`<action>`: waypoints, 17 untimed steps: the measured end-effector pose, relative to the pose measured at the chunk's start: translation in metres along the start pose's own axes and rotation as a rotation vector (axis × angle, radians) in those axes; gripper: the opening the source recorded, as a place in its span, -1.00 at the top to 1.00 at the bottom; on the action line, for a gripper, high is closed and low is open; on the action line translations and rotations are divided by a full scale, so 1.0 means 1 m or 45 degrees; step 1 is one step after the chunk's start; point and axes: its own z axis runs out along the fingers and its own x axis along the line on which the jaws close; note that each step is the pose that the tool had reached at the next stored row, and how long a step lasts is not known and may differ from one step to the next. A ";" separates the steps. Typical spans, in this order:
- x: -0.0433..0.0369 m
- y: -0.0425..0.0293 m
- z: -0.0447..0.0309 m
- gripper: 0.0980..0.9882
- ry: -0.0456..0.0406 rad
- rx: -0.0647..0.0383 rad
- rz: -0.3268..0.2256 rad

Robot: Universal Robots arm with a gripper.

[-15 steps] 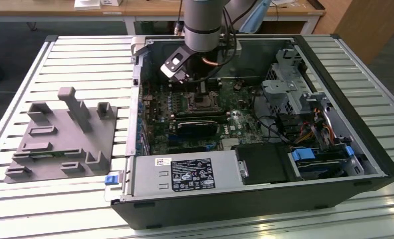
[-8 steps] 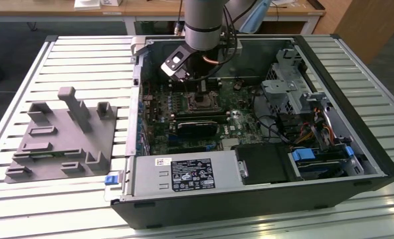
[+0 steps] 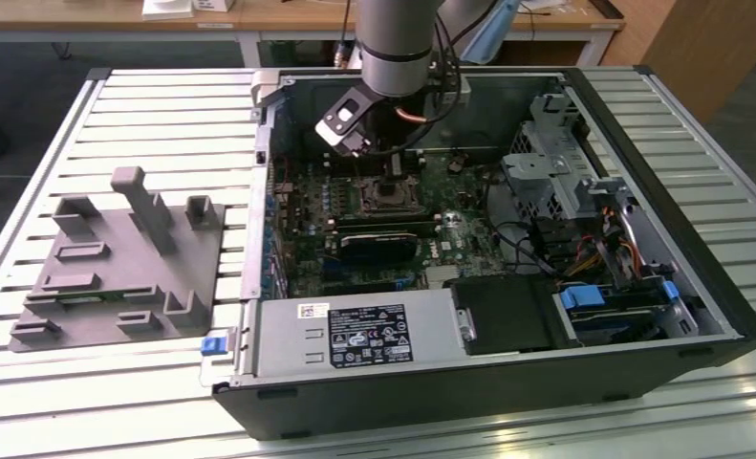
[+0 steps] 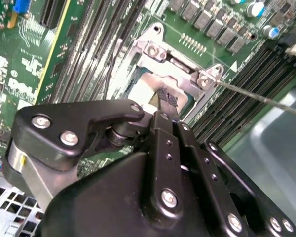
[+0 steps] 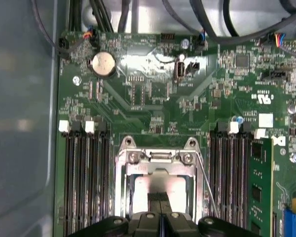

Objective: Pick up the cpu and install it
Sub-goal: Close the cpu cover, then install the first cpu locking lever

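Arm is down inside the open case (image 3: 683,287), upper middle of the exterior view, gripper (image 4: 168,101) over the socket (image 5: 160,165) on the board (image 5: 153,103). Jaws are pinched narrow, tips together on the cpu (image 4: 150,91), which shows as a pale silver square inside the socket frame, centre of the second wrist view and bottom centre of the first wrist view. Can't tell if it's fully seated or just hovering in the frame, since the tips cover its middle. Judgement: cpu is light, stiff, flat, slick on top and fragile underneath; take it by opposite edges, keep it level. Latch wire (image 4: 256,96) stands clear to the side. Grey tray (image 3: 122,258) sits on the counter (image 3: 161,105), left.
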 end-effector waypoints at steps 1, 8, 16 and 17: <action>0.0000 0.0006 0.0000 0.98 0.000 0.000 0.000; 0.0000 0.0038 0.0001 0.98 0.000 0.000 0.000; 0.0000 0.0040 -0.0027 0.98 0.000 0.000 0.000; 0.0000 0.0040 -0.0034 0.98 0.000 0.000 0.000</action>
